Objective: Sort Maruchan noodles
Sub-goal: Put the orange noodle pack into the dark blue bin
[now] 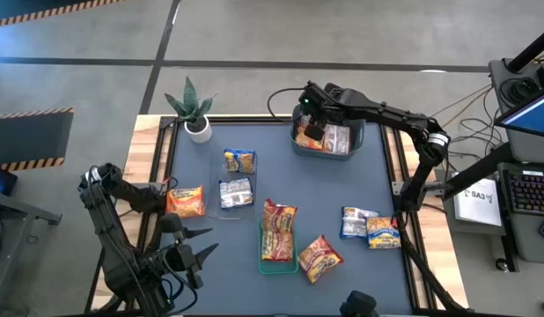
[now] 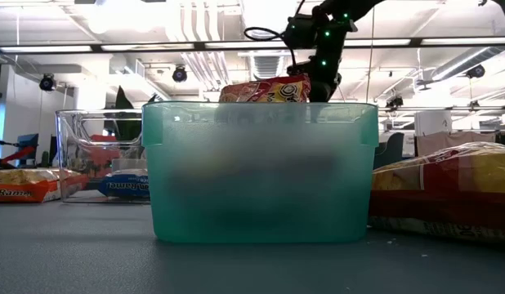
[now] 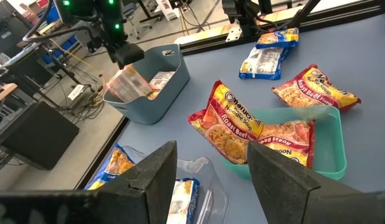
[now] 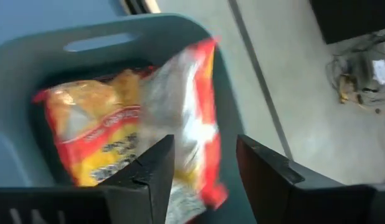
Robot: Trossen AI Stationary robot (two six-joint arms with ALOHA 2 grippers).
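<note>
Right pincer [image 1: 313, 123] hangs over the grey-blue bin [image 1: 358, 145] with fingers parted, an orange-red noodle packet [image 4: 180, 124] just off them above the bin (another already inside). Left pincer [image 1: 202, 245] waits open at the desk's [image 1: 369, 176] near-left corner, other packets scattered mid-desk.

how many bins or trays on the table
3. A grey-blue bin sits at the far right corner, a clear tray lies left of centre, and a green tray lies near the middle of the front edge. No others appear hidden.
</note>
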